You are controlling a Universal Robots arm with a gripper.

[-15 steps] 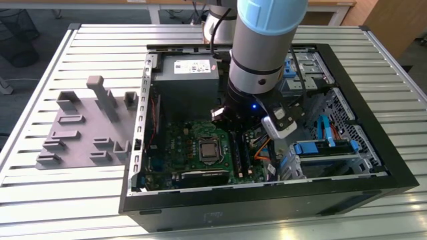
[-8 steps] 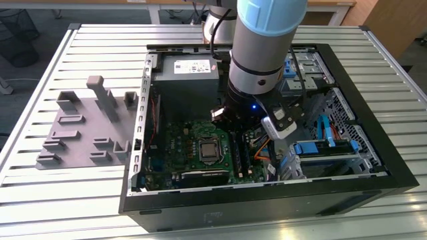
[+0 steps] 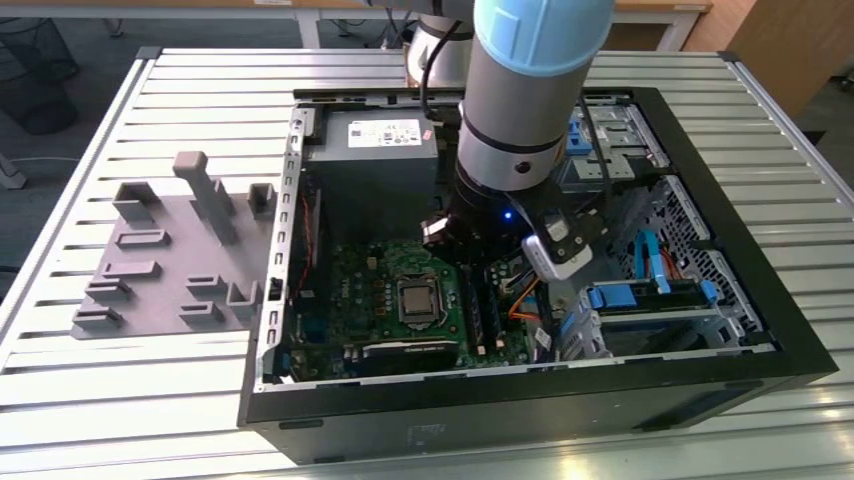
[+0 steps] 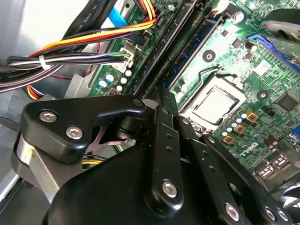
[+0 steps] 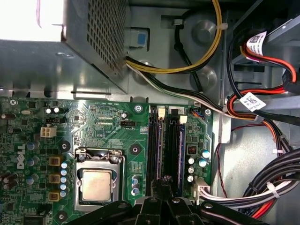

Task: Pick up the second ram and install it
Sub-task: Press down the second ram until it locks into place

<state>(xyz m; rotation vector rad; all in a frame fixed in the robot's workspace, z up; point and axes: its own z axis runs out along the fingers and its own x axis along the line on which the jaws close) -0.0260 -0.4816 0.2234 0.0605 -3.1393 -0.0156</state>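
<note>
Where the black pincer (image 5: 165, 188) fills the foreground in both wrist views, it hangs just above the near end of the motherboard's two long black memory slots (image 5: 174, 140), with its tip (image 4: 162, 93) in line with them. It is shut, but whether it is clamped on anything, I cannot tell. A thin strip (image 5: 155, 140) carrying bluish chips sits down in one slot, just beside the darker rail next to it. Whether this strip is the second ram I cannot tell.

Left of the slots, the first wrist view shows the silver processor socket (image 5: 96, 183) on the green motherboard (image 5: 108, 122). Farther off are the perforated grey power supply (image 5: 70, 56) and yellow, red and black cables (image 5: 262, 187) looping along the case wall. The second wrist view gives the same socket at a slant and brings the cable bundle much nearer to the lens.

The exterior view adds the whole setting. The open black computer case (image 3: 534, 400) lies on a slatted metal worktop (image 3: 134, 400), low and centre in the frame. It holds the motherboard, the power supply toward the upper middle and a drive cage (image 3: 654, 300) with blue parts at the exterior view's right. The grey arm (image 3: 527, 100) comes down from the top of the frame into the case. Outside the case, at the exterior view's left, a grey plastic fixture (image 3: 174, 260) stands on the worktop, well apart from the arm.
</note>
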